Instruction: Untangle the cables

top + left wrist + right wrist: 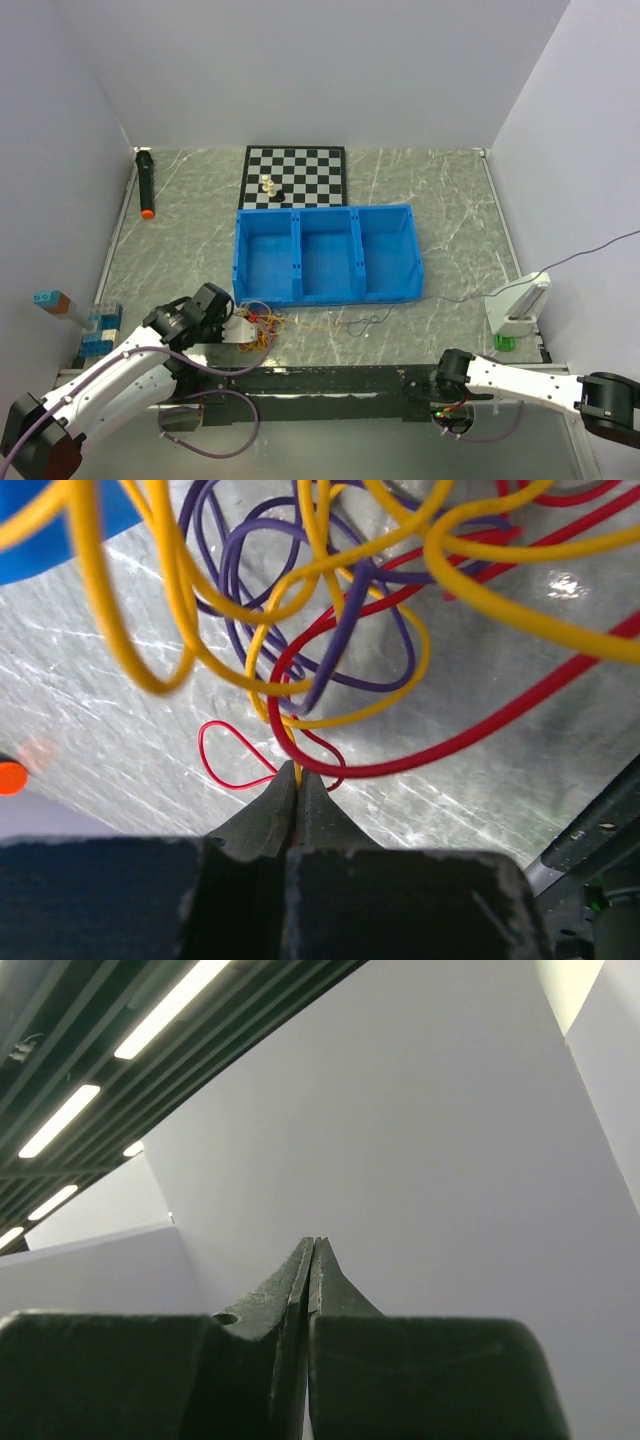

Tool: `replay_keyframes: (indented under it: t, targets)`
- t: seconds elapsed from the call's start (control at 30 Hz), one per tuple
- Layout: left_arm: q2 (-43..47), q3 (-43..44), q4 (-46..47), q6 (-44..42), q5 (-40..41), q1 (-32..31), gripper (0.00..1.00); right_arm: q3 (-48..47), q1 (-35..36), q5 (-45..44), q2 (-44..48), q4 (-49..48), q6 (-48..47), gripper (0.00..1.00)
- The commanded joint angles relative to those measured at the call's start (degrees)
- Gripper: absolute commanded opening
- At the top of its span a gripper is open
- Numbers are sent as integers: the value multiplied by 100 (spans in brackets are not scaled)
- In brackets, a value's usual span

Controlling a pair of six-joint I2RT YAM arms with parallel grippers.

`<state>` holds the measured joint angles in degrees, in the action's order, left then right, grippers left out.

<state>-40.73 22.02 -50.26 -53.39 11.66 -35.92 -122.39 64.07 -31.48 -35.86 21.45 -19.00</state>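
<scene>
The right claw (313, 1245) is held up high, well apart from the work. Its fingers are pressing flat together on nothing and are pointing up at a bare wall.

The left claw (297, 770) is reaching forward over the cables (340, 635), which are lying in a loose knot on the counter just in front of the blue bin (330, 292). Its jaws are meeting with no visible gap. A yellow strand and a small red loop are running into the tips, so it is probably pinching them, though the blur there is making this uncertain.

Yellow, red and purple strands are crossing and looping through one another. Judging by their thinness and springy curves, they are light, limp and smooth. A pull is likely to drag the whole bunch rather than free one strand. A single outlying loop or a free end is offering the best hold, with the second claw pinning the rest.

One thin strand (365, 322) is trailing right along the counter. The bin wall, just behind the knot, is limiting any pull away from the arms. Toy bricks (95, 325) are standing to the left, and a white device (520, 305) with a grey lead is standing to the right. Farther back, a chessboard (300, 165) with a few pieces and a black microphone (145, 185) are lying out of the way.
</scene>
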Motion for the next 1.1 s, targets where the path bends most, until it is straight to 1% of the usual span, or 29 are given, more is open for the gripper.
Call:
replay_keyframes:
  t: [0.0, 0.1, 0.23, 0.37, 0.5, 0.57, 0.7, 0.77, 0.93, 1.0, 1.07]
  targets:
    - [-23, 170, 60, -49, 126, 24, 1, -31, -18, 143, -290, -71, -226, 0]
    - [-67, 101, 235, -102, 248, 41, 1, -214, -27, -7, -448, -19, -314, 0]
    - [-5, -487, 438, -400, 600, 112, 1, -671, -114, 160, -466, -36, -384, 0]
    - [-66, -787, 543, -506, 907, 120, 1, -988, -228, 151, -431, -53, -481, 0]
    - [-259, -840, 649, -533, 1093, 121, 1, -691, -237, 151, -168, -386, -543, 0]
    - [-347, -717, 649, -454, 1014, 121, 1, -559, -229, 152, -106, -414, -552, 0]
    - [-514, -138, 535, -129, 567, 121, 1, -357, -211, 46, -228, -203, -464, 0]
    - [-594, 457, 482, 108, 242, 121, 1, -129, -194, 20, -307, -159, -403, 0]
    - [-673, 2005, 88, 671, -1085, 121, 1, 285, -185, 221, -597, -220, -139, 0]
    - [-734, 2393, -27, 768, -1454, 129, 1, 286, -185, 335, -781, -343, -104, 0]
    - [-813, 2587, -133, 812, -1640, 129, 1, 172, -185, 432, -1019, -466, -130, 0]
